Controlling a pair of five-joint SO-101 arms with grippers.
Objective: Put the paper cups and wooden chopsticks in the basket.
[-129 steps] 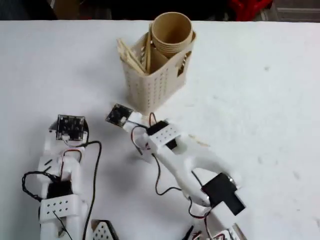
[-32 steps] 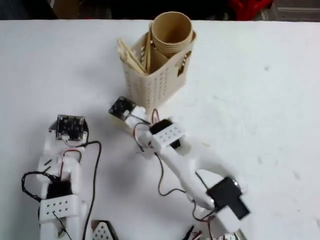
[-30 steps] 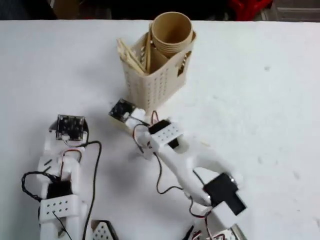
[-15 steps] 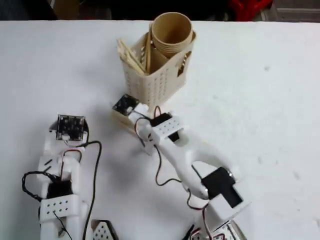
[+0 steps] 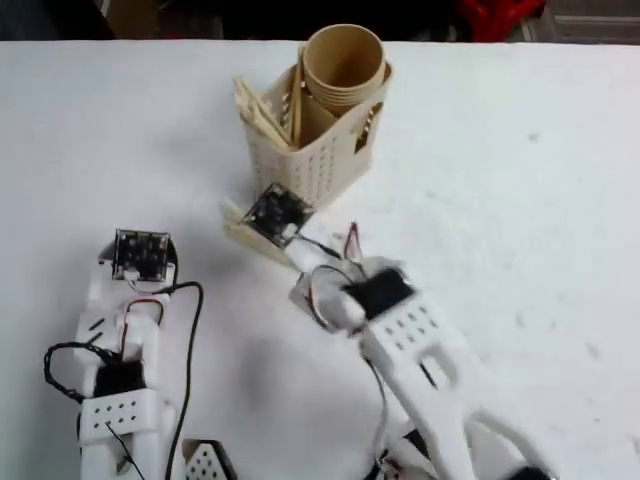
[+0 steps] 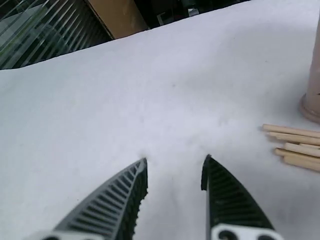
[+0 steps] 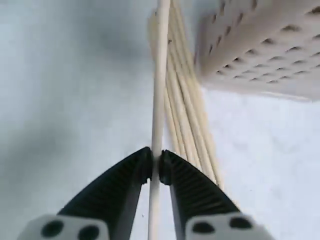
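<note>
White table bearing two arms. Right arm extends from the near edge toward the middle; left arm sits by the near-left corner. Perforated basket stands near the far edge at mid-width, with nested paper cups in one compartment and upright chopsticks in the next. Loose chopsticks lie on the table just beside the basket's near wall. Right gripper is clamped on a single chopstick lying over that bundle. Left gripper holds nothing, its jaws apart above bare table.
</note>
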